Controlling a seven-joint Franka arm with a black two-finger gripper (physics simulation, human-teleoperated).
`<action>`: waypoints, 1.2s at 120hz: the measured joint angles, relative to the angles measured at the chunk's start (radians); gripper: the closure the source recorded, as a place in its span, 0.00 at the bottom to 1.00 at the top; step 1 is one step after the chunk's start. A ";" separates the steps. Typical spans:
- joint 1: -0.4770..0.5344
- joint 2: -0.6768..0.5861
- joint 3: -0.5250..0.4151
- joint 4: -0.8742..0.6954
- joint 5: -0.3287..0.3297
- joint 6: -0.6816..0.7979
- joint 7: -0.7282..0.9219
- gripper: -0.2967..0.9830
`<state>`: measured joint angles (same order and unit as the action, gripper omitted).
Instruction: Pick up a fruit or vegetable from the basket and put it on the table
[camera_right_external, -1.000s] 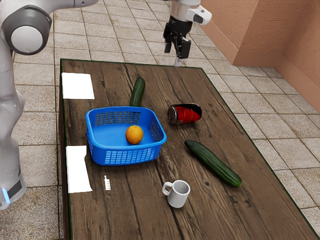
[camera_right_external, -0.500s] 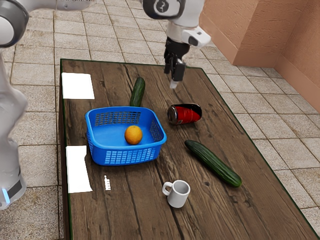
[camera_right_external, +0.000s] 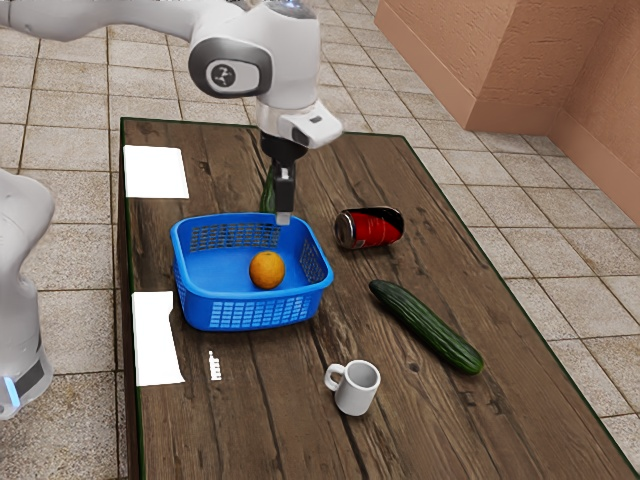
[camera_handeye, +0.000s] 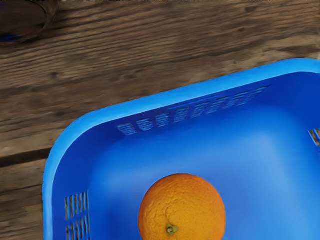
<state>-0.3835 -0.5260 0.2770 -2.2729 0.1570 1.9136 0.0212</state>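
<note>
The tool (camera_right_external: 284, 216) is pointing down near the basket's (camera_right_external: 240, 299) far rim, and I cannot tell how far open it is or whether it is holding anything. The orange (camera_right_external: 267, 271) is lying on the basket's smooth floor, apart from the walls, its stem mark facing the wrist camera.

The main risk, I judge, is lining up: the tool is appearing closer to the far wall than to the orange, so going straight down could be knocking the rim and shoving the basket. An off-centre grip could be sending the orange rolling, since it is round and nothing is propping it. On the way out, too low a lift could be snagging the rim. A drop from high up could be starting a roll toward the mug (camera_right_external: 357, 388), the long cucumber (camera_right_external: 427, 328) or the edge.

The tabletop (camera_right_external: 540, 440) is showing dark, worn planks with cracks and knots, which could be nudging a round thing as it is settling. Bright white patches (camera_right_external: 155, 172) are lying along one side. A red can (camera_right_external: 368, 228) is resting on its side, and a second cucumber (camera_right_external: 267, 197) is lying behind the basket. Around it all, pale square tiles (camera_right_external: 75, 220) are covering the floor, and a salmon-coloured wall (camera_right_external: 510, 60) is standing beyond.
</note>
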 joint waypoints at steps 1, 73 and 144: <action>0.000 0.000 -0.001 -0.001 0.000 0.002 0.000 0.23; 0.086 0.086 -0.124 -0.020 -0.095 -0.054 -0.087 0.23; 0.123 0.078 -0.144 -0.068 -0.130 -0.015 -0.141 0.23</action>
<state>-0.2600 -0.4478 0.1335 -2.3411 0.0268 1.8985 -0.1193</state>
